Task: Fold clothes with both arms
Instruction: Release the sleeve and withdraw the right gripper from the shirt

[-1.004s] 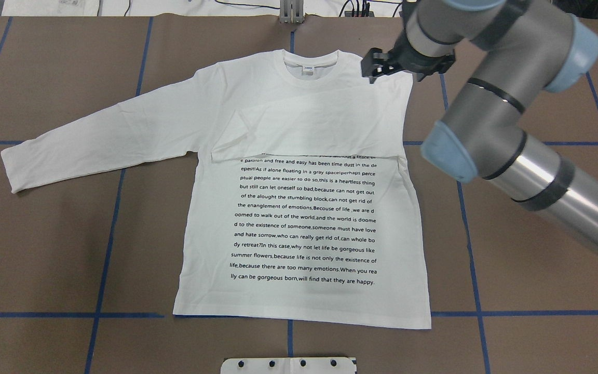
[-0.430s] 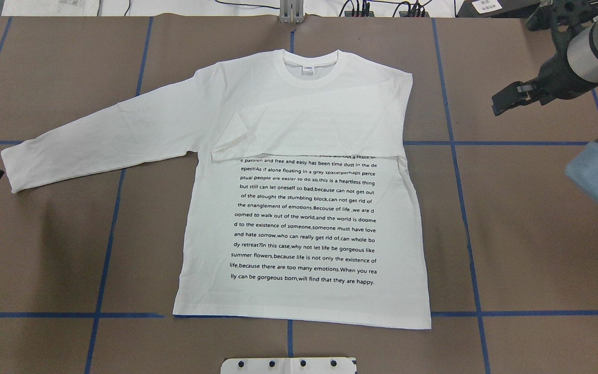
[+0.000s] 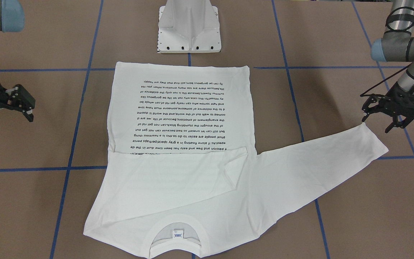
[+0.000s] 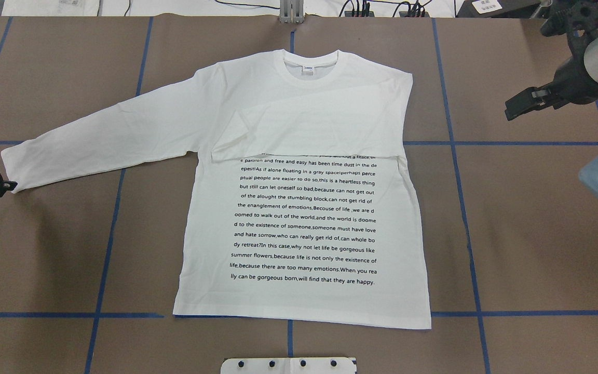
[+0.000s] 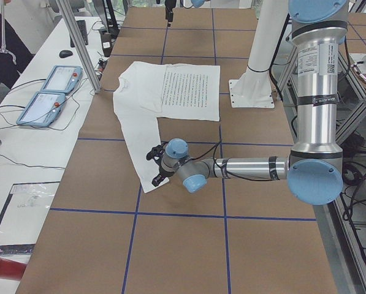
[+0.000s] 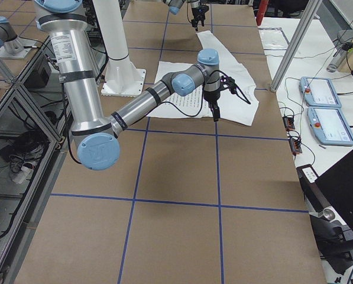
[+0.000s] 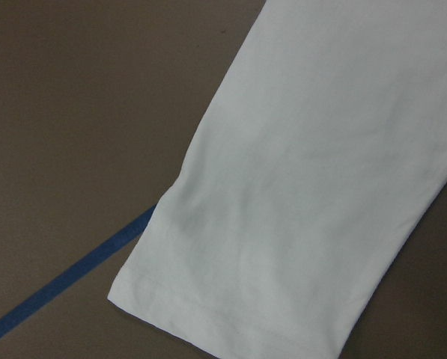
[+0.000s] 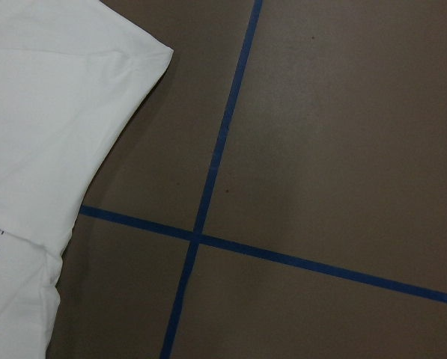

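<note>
Currently: shirt (image 4: 299, 218), right sleeve (image 4: 309, 132) folded in, left sleeve (image 4: 96, 140) outstretched; left gripper (image 3: 376, 126), jaws apart, beside its cuff (image 7: 208, 299), likely to grasp next; right gripper (image 3: 10, 122) apart, well right.

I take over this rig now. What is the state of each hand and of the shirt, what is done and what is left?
Left hand: open, at the cuff of the outstretched sleeve, holding nothing.
Right hand: open, empty, beside the shirt, apart from it.
Shirt: flat on the table, text up.
Done: other sleeve folded across the chest.
Left: fold the outstretched sleeve, then the body.
</note>
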Available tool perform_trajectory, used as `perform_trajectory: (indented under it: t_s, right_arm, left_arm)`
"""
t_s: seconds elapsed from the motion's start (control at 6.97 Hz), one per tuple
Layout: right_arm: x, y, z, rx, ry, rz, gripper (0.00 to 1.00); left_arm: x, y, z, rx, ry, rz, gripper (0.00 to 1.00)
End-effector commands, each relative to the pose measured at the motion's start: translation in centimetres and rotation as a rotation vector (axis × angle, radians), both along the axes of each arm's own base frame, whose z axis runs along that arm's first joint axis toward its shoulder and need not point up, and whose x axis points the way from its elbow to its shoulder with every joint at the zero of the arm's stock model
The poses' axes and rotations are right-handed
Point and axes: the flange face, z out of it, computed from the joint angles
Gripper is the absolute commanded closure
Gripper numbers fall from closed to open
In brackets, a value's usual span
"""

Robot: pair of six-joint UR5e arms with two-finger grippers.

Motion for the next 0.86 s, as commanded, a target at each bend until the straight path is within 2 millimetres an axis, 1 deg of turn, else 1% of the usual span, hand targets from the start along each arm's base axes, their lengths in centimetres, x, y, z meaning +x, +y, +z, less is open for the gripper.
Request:
perform_trajectory:
  t_s: [0.0,0.14,0.43,0.57,0.72]
  right_arm:
    - [0.02,-0.04,0.14,-0.001,0.003,0.001,0.0]
    - [0.03,-0.05,0.14,-0.001,0.004,0.002,0.0]
    - [0.03,-0.05,0.14,-0.001,0.004,0.002,0.0]
    - [0.05,-0.03,0.23,-0.002,0.004,0.002,0.0]
    - [0.05,-0.03,0.23,-0.002,0.004,0.002,0.0]
  left_arm:
    - [1.25,0.47,0.14,0.003,-0.008,0.02,0.23]
    - [1.6,0.63,0.16,0.002,-0.009,0.028,0.24]
    - [1.9,0.71,0.73,-0.002,-0.02,0.029,0.32]
    - [1.93,0.64,0.74,-0.001,-0.021,0.027,0.42]
    - [1.96,0.58,0.77,-0.003,-0.022,0.027,0.64]
